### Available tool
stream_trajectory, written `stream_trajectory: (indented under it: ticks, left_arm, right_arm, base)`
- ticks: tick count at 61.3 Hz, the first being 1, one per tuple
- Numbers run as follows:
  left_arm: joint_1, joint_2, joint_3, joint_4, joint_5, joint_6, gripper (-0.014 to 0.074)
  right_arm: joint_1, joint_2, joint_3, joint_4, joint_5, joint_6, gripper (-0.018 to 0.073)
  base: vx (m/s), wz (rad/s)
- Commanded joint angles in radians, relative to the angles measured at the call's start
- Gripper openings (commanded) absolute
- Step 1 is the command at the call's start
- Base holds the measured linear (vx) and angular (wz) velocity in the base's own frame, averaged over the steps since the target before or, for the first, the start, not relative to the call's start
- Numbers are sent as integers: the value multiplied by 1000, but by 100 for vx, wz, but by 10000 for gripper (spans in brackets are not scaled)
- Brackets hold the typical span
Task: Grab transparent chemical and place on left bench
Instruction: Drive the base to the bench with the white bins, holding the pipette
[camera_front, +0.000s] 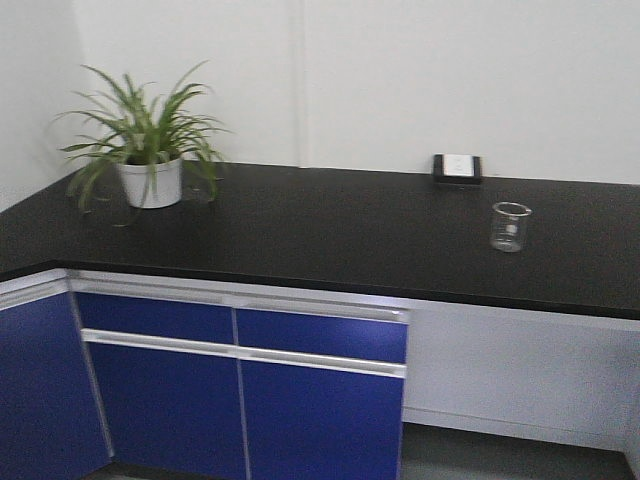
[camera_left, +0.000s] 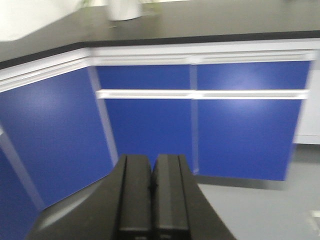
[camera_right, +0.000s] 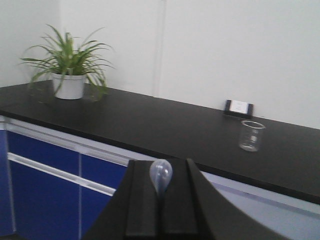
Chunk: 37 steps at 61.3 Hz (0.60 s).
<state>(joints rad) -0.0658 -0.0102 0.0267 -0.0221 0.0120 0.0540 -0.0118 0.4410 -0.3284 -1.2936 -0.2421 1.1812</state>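
1. While I face the corner, a white wall (camera_front: 450, 80) fills the background behind everything.
2. Below it runs a black counter (camera_front: 330, 235), which bends round toward me at the left of the front view.
3. Under the counter sit blue cupboard doors (camera_front: 250, 390) with pale handle strips. My left wrist view looks straight at them, with grey floor (camera_left: 260, 210) below.
4. At the far left of the counter, near the wall, a plant (camera_front: 145, 135) with long green leaves stands in a white pot (camera_front: 150, 183).
5. My right pincer (camera_right: 160, 165) points toward the counter from above the level of its top. Its two black fingers are clamped on the dropper.
6. My left pincer (camera_left: 152, 162) is held lower and aims at the cupboard doors. Its fingers are pressed together, with only a thin seam between them and nothing in the grip.
7. A clear glass beaker (camera_front: 510, 226) stands upright on the right part of the counter, well apart from the plant.
8. A black-framed socket (camera_front: 457, 168) with a white face sits at the back of the counter against the wall, behind the beaker and slightly to its left.
9. The dropper (camera_right: 160, 175) shows only its clear, faintly bluish bulb, which sticks out between my right fingertips. The fingers hide the rest of it, and it is not touching the counter.
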Motion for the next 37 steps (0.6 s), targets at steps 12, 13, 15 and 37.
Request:
stream_trajectory:
  ticks: [12, 13, 15, 37]
  left_arm:
    - [-2, -19, 16, -1, -78, -8, -3]
    - [-2, -19, 16, -1, -78, -8, -3]
    - [-2, -19, 16, -1, -78, -8, -3]
    - [-2, -19, 16, -1, -78, -8, -3]
  right_arm:
    - [-2, 6, -31, 12, -25, 1, -4]
    - [-2, 6, -31, 12, -25, 1, -4]
    - [-2, 6, -31, 12, -24, 1, -4]
    - [-2, 6, -31, 12, -24, 1, -4]
  base:
    - [-17, 81]
    - [-16, 85]
    - [-16, 85]
    - [-12, 83]
